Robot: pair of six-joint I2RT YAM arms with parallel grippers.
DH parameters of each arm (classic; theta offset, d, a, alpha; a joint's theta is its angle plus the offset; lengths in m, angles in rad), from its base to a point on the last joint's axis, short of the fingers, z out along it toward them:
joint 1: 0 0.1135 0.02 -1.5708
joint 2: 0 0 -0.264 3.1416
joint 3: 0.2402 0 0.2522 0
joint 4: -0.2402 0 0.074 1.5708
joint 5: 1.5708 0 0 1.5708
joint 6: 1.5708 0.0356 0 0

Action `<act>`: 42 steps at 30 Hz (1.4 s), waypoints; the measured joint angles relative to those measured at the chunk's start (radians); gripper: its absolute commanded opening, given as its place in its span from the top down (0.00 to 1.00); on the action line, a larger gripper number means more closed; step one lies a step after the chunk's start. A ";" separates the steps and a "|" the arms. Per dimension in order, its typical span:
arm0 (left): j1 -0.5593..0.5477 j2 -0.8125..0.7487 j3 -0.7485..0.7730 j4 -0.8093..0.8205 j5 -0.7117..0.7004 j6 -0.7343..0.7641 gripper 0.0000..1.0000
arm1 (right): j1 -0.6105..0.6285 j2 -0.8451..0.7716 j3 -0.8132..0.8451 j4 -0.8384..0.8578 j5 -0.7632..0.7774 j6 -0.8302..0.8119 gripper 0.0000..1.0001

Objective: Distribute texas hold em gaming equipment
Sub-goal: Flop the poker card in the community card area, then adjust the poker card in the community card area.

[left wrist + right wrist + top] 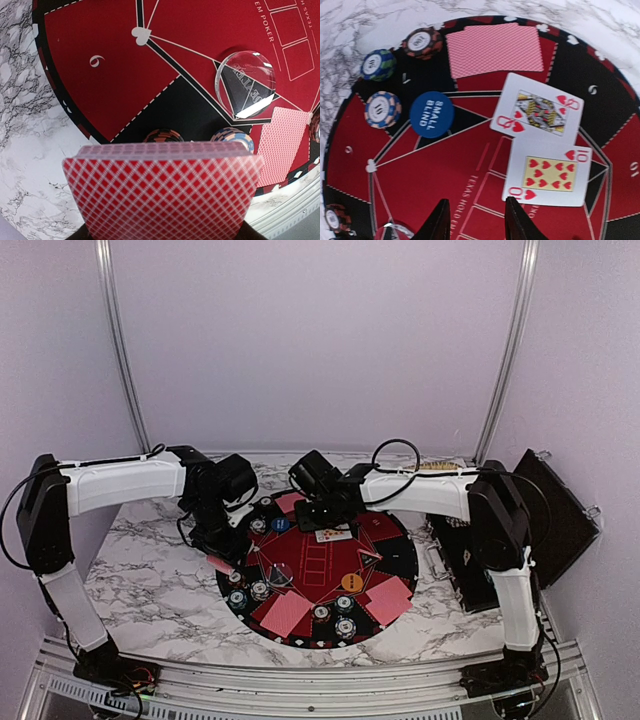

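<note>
Top external view showed both arms reaching over the round black-and-red mat point(398, 545) on the marble table point(140, 580), with the black case point(470, 570) at the right edge. The left gripper point(218, 545) hung over the mat's left rim, clamped on a stack of red-backed cards point(162, 195); from the left wrist that stack filled the foreground, back up and level, hiding the fingers that gripped it. Beyond its top edge two chip stacks point(163, 135) peeked out, the clear button point(245, 85) sat on the mat's black wedge, and a face-down card point(280, 145) lay to the right near the rim.

The right gripper point(476, 220) hovered above the middle of the mat with its two dark fingers point(440, 220) parted and nothing between them. Just ahead of it the queen of hearts point(537, 110) and the ten of hearts point(547, 172) lay face up, their edges meeting. A pair of face-down cards point(495, 47) rested against the mat's far rim beyond the queen. The blue "small blind" button point(432, 114) lay beside three chips point(382, 109) curving along the rim on that side. From above, the orange button point(351, 581) sat toward the near right of the mat, with more face-down pairs and chips spread around the near rim
</note>
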 measured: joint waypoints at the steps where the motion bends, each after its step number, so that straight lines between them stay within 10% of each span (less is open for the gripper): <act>1: 0.000 0.000 -0.001 0.000 0.000 0.000 0.66 | -0.007 -0.003 -0.008 0.021 -0.031 0.000 0.58; 14: 0.001 0.000 -0.003 0.002 0.000 0.000 0.66 | -0.335 -0.231 -0.491 0.351 -0.467 0.017 0.32; 42: 0.001 0.000 -0.003 0.008 0.001 0.000 0.67 | -0.373 -0.140 -0.540 0.552 -0.759 0.093 0.28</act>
